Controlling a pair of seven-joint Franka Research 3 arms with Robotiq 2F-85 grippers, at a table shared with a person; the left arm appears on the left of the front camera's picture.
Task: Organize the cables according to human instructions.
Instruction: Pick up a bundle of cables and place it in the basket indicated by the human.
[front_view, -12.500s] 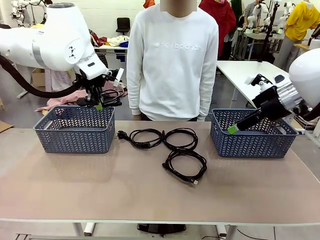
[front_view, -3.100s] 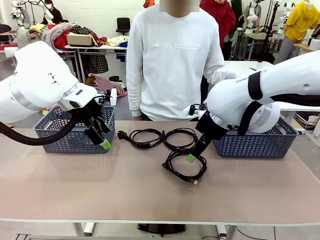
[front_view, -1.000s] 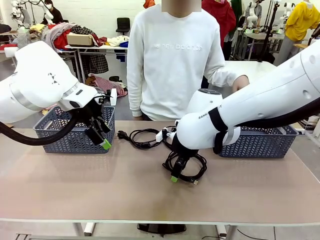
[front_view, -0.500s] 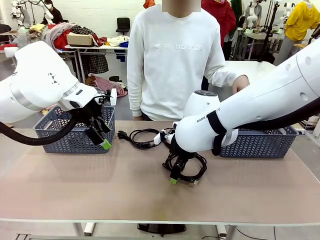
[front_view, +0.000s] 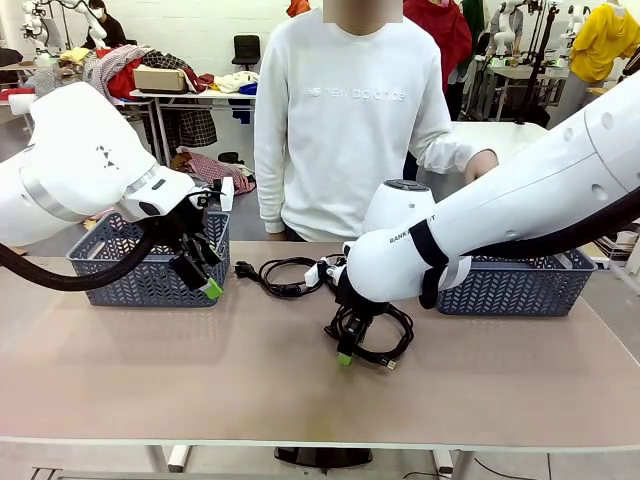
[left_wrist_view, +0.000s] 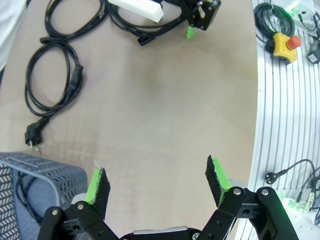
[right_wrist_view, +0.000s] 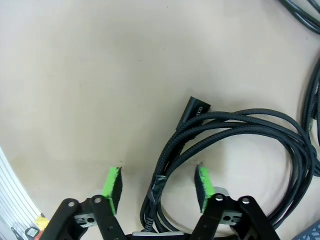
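Observation:
Three black cables lie on the table: a left coil (front_view: 285, 275), a middle coil (front_view: 335, 268) partly hidden behind my right arm, and a near coil (front_view: 398, 335). My right gripper (front_view: 345, 352) is down on the near coil's left edge. In the right wrist view its green pads (right_wrist_view: 113, 187) straddle the coil's strands (right_wrist_view: 240, 122), with a gap still showing on the left side. My left gripper (front_view: 205, 282) hangs open and empty in front of the left basket (front_view: 110, 272). In the left wrist view (left_wrist_view: 157, 182) the left coil (left_wrist_view: 52, 80) lies ahead, and a black cord (left_wrist_view: 24, 196) lies inside that basket.
A second blue basket (front_view: 510, 287) stands at the right behind my right arm. A person in a white sweatshirt stands at the far edge, one hand (front_view: 480, 165) raised above that basket. A yellow emergency-stop button (left_wrist_view: 284, 42) sits off the table's edge.
My right gripper's jaws have narrowed around the near coil's strands and it has sunk a long way. The left arm has moved lower, and its gripper has opened.

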